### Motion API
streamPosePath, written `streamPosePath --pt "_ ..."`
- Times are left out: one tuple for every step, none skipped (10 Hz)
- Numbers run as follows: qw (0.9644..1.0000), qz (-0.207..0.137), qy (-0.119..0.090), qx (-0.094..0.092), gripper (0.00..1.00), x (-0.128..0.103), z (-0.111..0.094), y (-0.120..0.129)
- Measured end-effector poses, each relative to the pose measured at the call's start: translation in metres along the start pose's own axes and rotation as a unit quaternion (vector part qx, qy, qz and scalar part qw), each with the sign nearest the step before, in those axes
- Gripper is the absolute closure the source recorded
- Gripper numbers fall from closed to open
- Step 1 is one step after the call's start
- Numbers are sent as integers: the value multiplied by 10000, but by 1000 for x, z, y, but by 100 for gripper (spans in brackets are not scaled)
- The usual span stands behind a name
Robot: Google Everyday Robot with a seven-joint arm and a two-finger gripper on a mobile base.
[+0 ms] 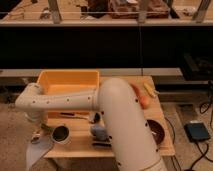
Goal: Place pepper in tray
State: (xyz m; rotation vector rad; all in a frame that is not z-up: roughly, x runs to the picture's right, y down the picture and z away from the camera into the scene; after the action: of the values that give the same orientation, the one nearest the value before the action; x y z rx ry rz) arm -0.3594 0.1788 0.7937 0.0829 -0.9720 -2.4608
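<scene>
Nearest, the thick white arm (pixel 127 135) rises over the table's (pixel 80 142) front and hides its middle; left of it the gripper (pixel 38 134) hangs at the front-left corner above a pale cloth (pixel 37 151), and whether it is clenched or released cannot be told; a small green shape just beside it, probably the pepper (pixel 46 128), sits next to the metal cup (pixel 61 134). Right of the arm is a dark-red bowl (pixel 156 131); farther back the yellow-orange tray (pixel 70 80) stands behind the forearm, with a yellow banana-like piece (pixel 150 90) at the far right.
</scene>
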Motion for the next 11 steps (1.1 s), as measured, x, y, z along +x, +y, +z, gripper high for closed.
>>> streamPosePath --pt "9998 47 180 -53 100 4 -12 9" --pt "9991 113 389 -86 100 7 -30 21" --pt "9980 142 600 -119 100 14 -55 29" --pt "9966 169 793 -165 100 21 -82 39" --pt "9951 195 956 -163 100 25 -102 47" --pt "9918 228 1247 -151 100 30 -130 58" --pt "9883 284 1489 -145 100 31 -149 68" --pt "9853 361 1661 -145 100 28 -161 77" --pt "9808 482 1882 -191 100 17 -176 93" --pt "9769 596 2034 -280 100 4 -183 110" --pt "9731 663 2165 -429 100 -4 -188 128"
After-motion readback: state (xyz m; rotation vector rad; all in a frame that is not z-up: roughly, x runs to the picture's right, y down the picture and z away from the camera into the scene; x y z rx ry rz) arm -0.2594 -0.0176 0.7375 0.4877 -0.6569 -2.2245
